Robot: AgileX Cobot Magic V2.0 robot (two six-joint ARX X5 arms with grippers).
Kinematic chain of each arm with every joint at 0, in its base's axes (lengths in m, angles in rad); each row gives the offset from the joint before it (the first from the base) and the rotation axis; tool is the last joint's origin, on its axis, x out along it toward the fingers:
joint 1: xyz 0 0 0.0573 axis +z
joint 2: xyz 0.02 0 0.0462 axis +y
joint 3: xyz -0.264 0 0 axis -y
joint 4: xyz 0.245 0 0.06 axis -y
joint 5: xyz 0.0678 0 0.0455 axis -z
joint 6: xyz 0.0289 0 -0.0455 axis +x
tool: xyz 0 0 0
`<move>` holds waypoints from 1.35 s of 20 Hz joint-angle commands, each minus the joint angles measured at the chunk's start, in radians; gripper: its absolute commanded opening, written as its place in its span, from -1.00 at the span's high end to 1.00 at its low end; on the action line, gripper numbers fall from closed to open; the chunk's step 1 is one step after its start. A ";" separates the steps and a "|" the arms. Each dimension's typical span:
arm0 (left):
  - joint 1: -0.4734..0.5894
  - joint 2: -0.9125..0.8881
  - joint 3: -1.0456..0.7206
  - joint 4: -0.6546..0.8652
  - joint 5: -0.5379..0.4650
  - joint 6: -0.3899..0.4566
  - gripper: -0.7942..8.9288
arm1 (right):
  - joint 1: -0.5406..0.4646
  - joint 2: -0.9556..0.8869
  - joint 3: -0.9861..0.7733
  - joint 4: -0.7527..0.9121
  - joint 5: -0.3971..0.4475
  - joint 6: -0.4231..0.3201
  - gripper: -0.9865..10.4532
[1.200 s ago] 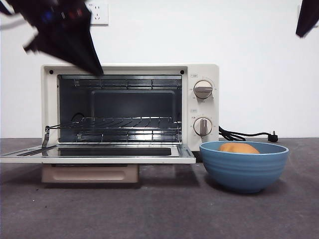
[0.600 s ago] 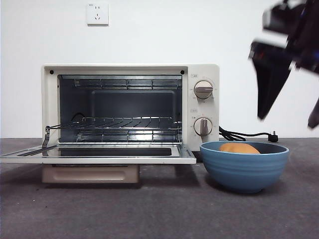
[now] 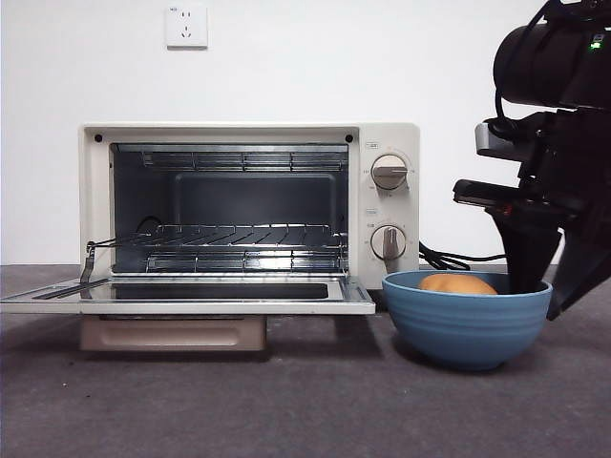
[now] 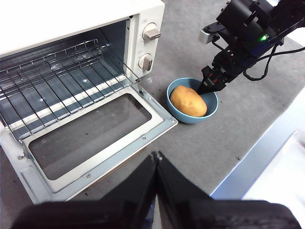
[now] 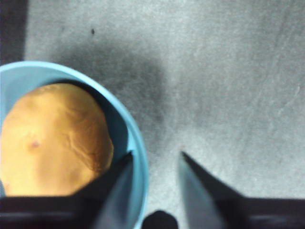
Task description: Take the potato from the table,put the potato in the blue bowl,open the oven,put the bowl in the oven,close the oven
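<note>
The golden-brown potato (image 3: 458, 283) (image 4: 188, 100) (image 5: 52, 138) lies inside the blue bowl (image 3: 468, 329) (image 4: 211, 112) (image 5: 139, 157), which stands on the table just right of the oven (image 3: 387, 205) (image 4: 71, 19). The oven door (image 3: 191, 296) (image 4: 95, 138) hangs open and flat. My right gripper (image 3: 544, 291) (image 4: 206, 87) (image 5: 156, 155) is open at the bowl's right rim, one jaw inside the bowl beside the potato, the other outside. High above the table in front of the open door, my left gripper (image 4: 156, 155) is shut and holds nothing.
A wire rack (image 3: 229, 237) sits inside the oven cavity. The black power cord (image 3: 468, 258) trails on the table behind the bowl. A wall socket (image 3: 186, 26) is above the oven. The table's edge (image 4: 257, 152) runs about a bowl's width from the bowl's near side.
The left arm has left the front view at the upper left. The right arm has come down from the top right corner to the bowl's right rim.
</note>
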State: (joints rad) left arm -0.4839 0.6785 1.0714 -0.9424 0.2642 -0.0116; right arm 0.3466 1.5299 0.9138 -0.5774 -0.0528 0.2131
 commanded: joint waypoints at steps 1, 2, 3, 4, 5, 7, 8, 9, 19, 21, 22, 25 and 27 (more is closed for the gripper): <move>-0.001 -0.003 -0.005 0.002 -0.005 -0.007 0.85 | 0.001 0.005 -0.010 0.017 -0.010 -0.005 0.86; -0.001 -0.003 -0.005 0.002 -0.008 -0.007 0.85 | 0.000 0.004 -0.010 0.017 -0.031 -0.005 0.86; -0.001 -0.003 -0.005 0.002 -0.021 -0.007 0.85 | 0.002 0.000 -0.010 0.018 -0.053 -0.004 0.86; -0.001 -0.003 -0.005 0.002 -0.036 -0.006 0.85 | 0.002 -0.008 -0.010 0.019 -0.054 -0.004 0.86; -0.001 -0.002 -0.005 0.002 -0.051 -0.006 0.85 | 0.009 -0.027 -0.010 0.019 -0.053 -0.001 0.86; -0.001 -0.002 -0.005 0.002 -0.080 -0.002 0.85 | 0.040 -0.083 -0.010 0.015 -0.053 0.015 0.86; -0.001 -0.002 -0.005 0.002 -0.098 0.003 0.85 | 0.060 -0.116 -0.009 0.016 -0.053 0.026 0.86; -0.001 -0.002 -0.005 0.002 -0.119 0.013 0.85 | 0.091 -0.158 -0.007 0.016 -0.053 0.035 0.86; -0.001 -0.002 -0.005 -0.002 -0.132 0.026 0.85 | 0.292 -0.026 0.271 0.090 0.033 0.152 0.86; -0.001 -0.002 -0.005 -0.007 -0.132 0.038 0.85 | 0.297 0.063 0.352 0.096 0.043 0.164 0.86; -0.001 -0.002 -0.005 -0.012 -0.132 0.039 0.85 | 0.297 0.103 0.388 0.099 0.061 0.167 0.86; -0.001 -0.002 -0.005 -0.021 -0.131 0.039 0.85 | 0.296 0.208 0.488 0.099 0.064 0.183 0.86; -0.001 -0.002 -0.005 -0.025 -0.129 0.039 0.85 | 0.296 0.261 0.534 0.099 0.089 0.190 0.86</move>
State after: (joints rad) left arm -0.4839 0.6785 1.0714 -0.9665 0.1337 0.0162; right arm 0.6411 1.7828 1.4456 -0.4835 0.0307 0.3862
